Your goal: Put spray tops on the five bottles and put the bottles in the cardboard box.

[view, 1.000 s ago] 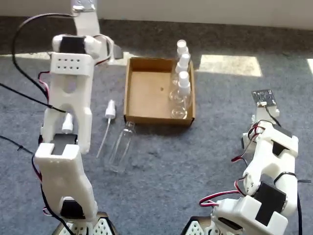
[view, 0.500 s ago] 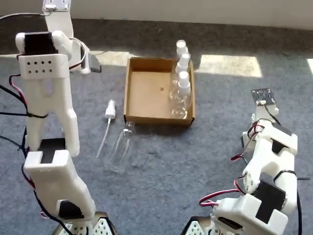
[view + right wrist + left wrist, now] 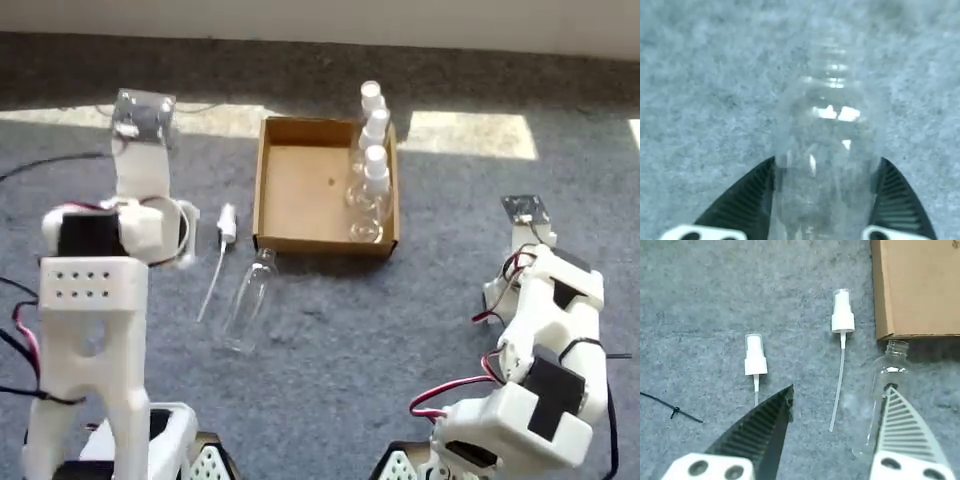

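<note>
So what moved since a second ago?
The left arm's pincer swung left, away from the brown cardboard box, then pulled back toward its base, open. Nothing grabbed or dropped. The right pincer, opening around a clear plastic bottle, barely shifted. The lying clear bottle, white spray top and boxed bottles stayed put.

Three capped bottles line the right wall inside the cardboard box, upper centre of the high view. Below the box's lower left corner lies an uncapped bottle, with a spray top just left of it. A further bottle sits between the right gripper fingers.
</note>
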Robot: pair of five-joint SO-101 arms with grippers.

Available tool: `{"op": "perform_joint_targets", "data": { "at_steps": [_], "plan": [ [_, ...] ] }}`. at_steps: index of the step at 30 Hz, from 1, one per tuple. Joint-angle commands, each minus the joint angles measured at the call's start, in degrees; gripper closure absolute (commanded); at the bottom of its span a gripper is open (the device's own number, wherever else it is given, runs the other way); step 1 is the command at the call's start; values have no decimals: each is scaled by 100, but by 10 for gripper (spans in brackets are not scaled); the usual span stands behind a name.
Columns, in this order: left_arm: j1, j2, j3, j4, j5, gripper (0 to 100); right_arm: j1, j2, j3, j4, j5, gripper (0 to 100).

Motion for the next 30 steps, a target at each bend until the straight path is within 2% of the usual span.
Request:
{"op": "perform_joint_targets", "data": {
  "at_steps": [1,8,12,18,30],
  "plan": [
    [198,-1051,1956,-993,-44,736,-22,-4,-268,409,-343,756],
    [-127,-1982,2545,-1266,-44,736,-57,4,-1059,1244,-492,756],
    [-136,-2070,2668,-1266,-53,737,-136,4,-1534,1569,-686,753],
    [-136,-2062,2782,-1371,-53,737,-321,48,-2290,2141,-774,693],
    [-127,-2088,2967,-1574,-53,737,-725,189,-2519,2220,-738,694]
  ]
}}
